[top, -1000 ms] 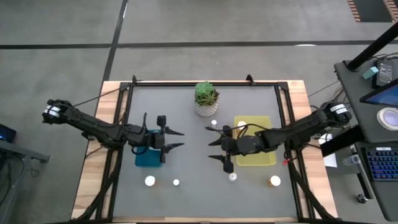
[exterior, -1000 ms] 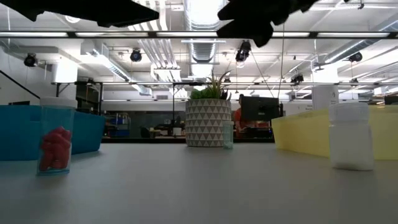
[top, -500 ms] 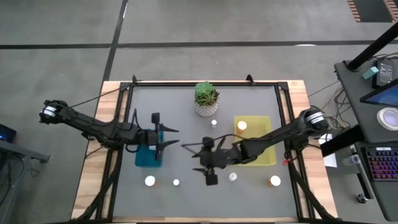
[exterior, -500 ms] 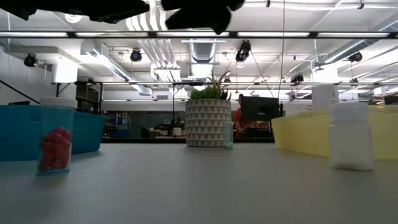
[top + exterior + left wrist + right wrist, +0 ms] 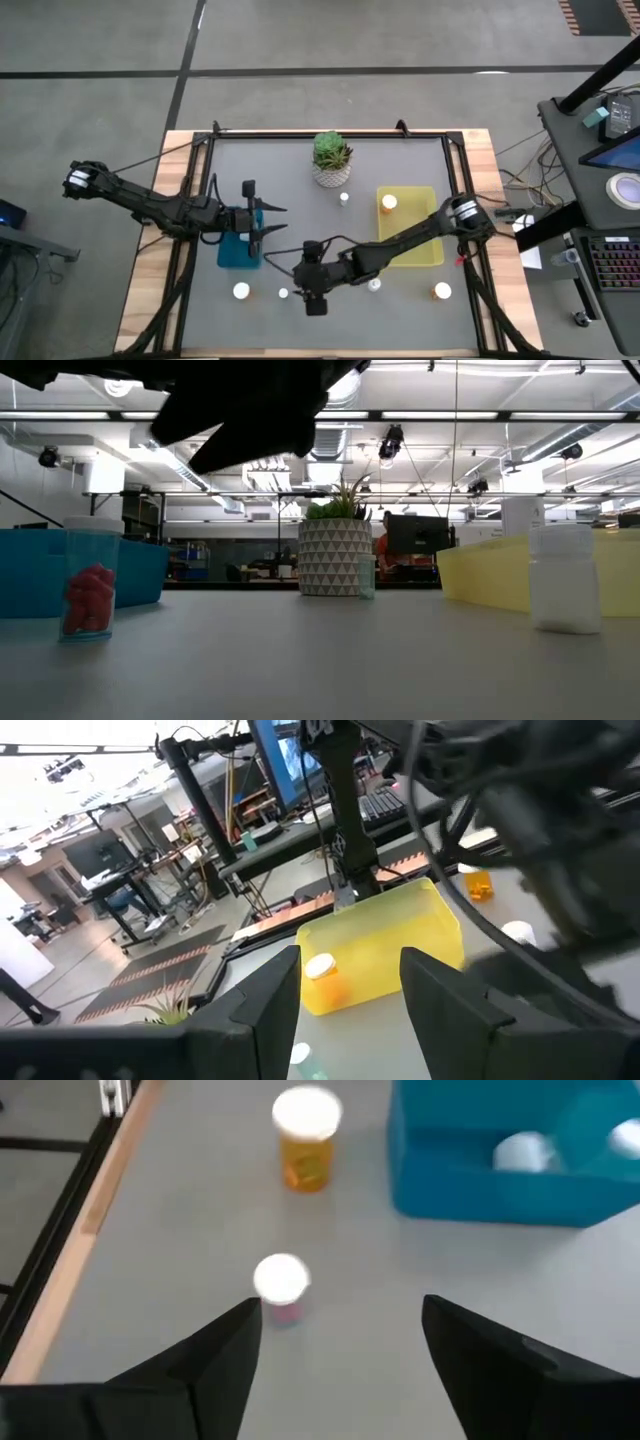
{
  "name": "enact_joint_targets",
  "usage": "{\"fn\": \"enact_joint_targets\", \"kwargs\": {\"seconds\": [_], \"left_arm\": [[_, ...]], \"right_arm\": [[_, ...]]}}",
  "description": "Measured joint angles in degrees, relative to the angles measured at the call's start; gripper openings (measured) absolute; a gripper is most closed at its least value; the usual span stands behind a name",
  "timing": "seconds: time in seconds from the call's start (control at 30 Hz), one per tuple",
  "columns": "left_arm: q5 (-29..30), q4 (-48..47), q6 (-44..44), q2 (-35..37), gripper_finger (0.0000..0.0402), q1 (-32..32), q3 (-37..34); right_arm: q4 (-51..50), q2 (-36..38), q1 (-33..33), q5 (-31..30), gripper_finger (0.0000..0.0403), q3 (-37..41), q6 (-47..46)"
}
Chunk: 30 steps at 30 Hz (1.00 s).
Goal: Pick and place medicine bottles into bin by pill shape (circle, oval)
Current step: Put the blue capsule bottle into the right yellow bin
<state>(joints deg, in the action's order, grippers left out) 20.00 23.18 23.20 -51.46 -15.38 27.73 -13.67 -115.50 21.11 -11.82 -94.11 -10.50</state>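
Item: right gripper (image 5: pixel 300 276), swung from my yellow bin (image 5: pixel 428 255) toward nine o'clock, jaws spread, empty. Target: small clear bottle (image 5: pixel 281 1285), ahead on table. Left gripper (image 5: pixel 272 219) half-open, empty, over blue bin (image 5: pixel 232 258).

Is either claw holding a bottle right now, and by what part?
No. The left claw and the right claw are both open and empty.
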Motion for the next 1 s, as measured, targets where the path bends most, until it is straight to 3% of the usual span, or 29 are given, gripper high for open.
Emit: {"fn": "enact_joint_targets", "kwargs": {"seconds": [0.23,0.53,1.0], "left_arm": [[0.0,-0.1,0.1,0.0,0.0157,0.0,0.0],[0.0,0.0,3.2,0.6,0.0157,0.0,0.3],[-0.1,-0.1,4.2,1.3,0.0157,0.0,0.3]], "right_arm": [[-1.2,-6.8,0.7,0.0,0.031,-6.6,-0.3],[-0.6,-11.0,0.6,-0.1,0.0311,-9.7,1.0],[2.5,-12.8,0.6,-0.1,0.0223,-9.8,1.1]]}}
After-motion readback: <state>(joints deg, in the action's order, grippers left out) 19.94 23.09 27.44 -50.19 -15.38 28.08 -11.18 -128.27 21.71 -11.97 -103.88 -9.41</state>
